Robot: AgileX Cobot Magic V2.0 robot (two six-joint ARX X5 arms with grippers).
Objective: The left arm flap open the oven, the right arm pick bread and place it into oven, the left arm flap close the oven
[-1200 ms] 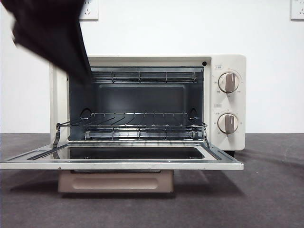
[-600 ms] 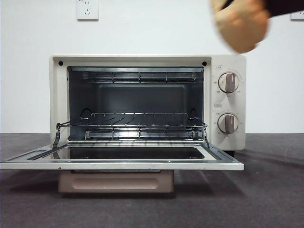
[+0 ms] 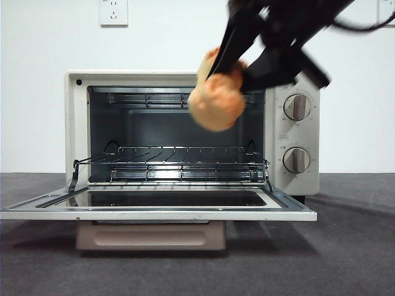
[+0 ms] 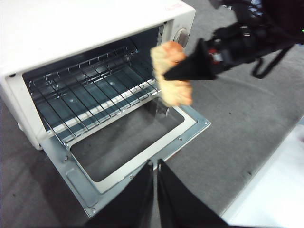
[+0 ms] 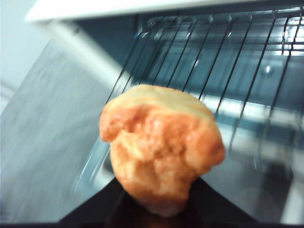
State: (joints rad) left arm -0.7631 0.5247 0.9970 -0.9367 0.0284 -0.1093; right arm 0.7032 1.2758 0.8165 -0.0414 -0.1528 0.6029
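Bread [image 3: 216, 105], golden-brown and lumpy, pinched between the black fingers [image 3: 229, 42] of the right gripper [image 5: 154, 202], up in the air before the open mouth of the oven [image 3: 296, 77], toward its right side, above the wire rack [image 3: 173, 161] and clear of it. Glass door [image 3: 154, 206] folded down flat toward the near side. Left gripper [image 4: 155, 166] near the door's front edge, fingers pressed together, holding nothing. Two beige knobs [image 3: 297, 106] on the oven's right panel.

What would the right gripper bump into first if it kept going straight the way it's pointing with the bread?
Probably the wire rack inside the open oven. The right gripper, shut on the bread, points into the opening, and nothing else shows between them. Depth is hard to judge.
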